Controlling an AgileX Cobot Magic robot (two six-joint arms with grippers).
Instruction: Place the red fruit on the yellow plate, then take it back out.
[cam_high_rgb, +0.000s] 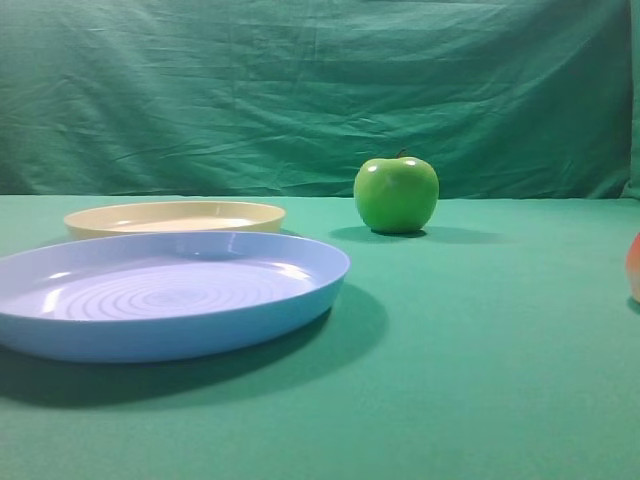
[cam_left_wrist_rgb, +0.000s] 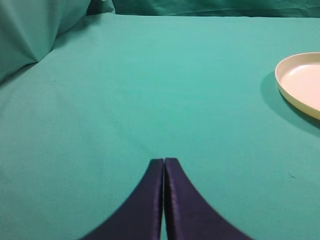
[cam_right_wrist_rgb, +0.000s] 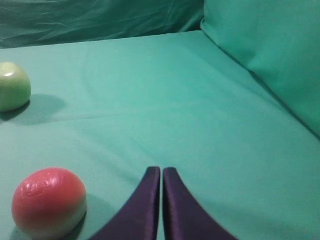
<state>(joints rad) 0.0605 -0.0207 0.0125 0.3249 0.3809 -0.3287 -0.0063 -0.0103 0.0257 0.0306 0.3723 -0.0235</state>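
Red-pink fruit, cream-yellow plate, ringed light-blue plate, green apple.

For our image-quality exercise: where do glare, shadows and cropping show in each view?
Exterior high: glare spots on the green apple, shadow beneath the blue plate, red fruit cropped at the right edge. Right wrist: shiny patches on the fruit, apple washed pale. Left wrist: yellow plate cropped, casting a soft shadow.

Low table-level front view; two wrist views forward over green cloth.

Green apple upright on green cloth, blue plate nearby
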